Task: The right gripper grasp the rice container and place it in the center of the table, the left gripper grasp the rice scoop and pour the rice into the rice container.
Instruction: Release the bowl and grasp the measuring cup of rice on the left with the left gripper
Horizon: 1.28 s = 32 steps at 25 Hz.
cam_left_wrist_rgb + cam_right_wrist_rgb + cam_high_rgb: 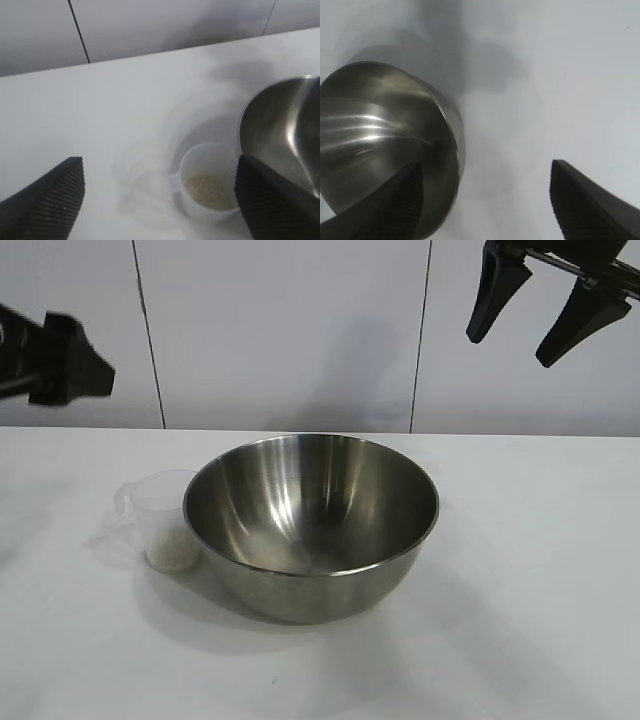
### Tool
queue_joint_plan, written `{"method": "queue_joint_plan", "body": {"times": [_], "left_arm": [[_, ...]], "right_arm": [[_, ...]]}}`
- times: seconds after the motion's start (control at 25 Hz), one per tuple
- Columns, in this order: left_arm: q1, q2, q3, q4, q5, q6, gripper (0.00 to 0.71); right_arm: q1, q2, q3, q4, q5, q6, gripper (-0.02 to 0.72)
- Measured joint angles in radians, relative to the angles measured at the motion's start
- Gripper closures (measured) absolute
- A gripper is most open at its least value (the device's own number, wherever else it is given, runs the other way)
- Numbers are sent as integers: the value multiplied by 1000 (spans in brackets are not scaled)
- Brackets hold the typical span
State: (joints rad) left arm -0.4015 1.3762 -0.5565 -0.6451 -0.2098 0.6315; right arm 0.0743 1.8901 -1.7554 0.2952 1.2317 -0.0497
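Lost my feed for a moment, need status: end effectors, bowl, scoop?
Both end effectors open, raised: left, right. Rice container mid-table, empty. Rice scoop touching its left side, rice inside. Nothing in the way.

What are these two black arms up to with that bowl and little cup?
Nothing is being held right now. The large shiny steel bowl sits mid-table on the white tabletop, empty. Touching its side is a small clear plastic cup with white rice grains in the bottom. The left claw hovers open above the cup, and the right claw hangs open, high above the table.
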Motion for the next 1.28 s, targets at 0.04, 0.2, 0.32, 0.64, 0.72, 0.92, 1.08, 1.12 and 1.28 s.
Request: {"method": "queue_joint_plan", "body": {"times": [0.04,0.2,0.32,0.64,0.72,0.92,1.08,1.12,1.28], "left_arm": [[0,1,18,-1,-8,0,116],[0,11,49,0,-70,-28,116],[0,34,85,69,-147,-77,123],[13,207,255,552,-628,-509,176],[21,278,271,582,-716,-560,179],[27,443,279,596,-904,-588,179],[27,555,278,588,-926,-592,179],[27,575,276,588,-926,-593,179],[27,617,258,581,-927,-593,179]], "right_arm": [[0,0,0,0,0,0,209],[0,0,0,0,0,-3,209],[0,0,0,0,1,-4,209],[0,0,0,0,2,-9,209],[0,0,0,0,2,-11,209],[0,0,0,0,2,-14,209],[0,0,0,0,2,-14,209],[0,0,0,0,2,-14,209],[0,0,0,0,2,-14,209]]}}
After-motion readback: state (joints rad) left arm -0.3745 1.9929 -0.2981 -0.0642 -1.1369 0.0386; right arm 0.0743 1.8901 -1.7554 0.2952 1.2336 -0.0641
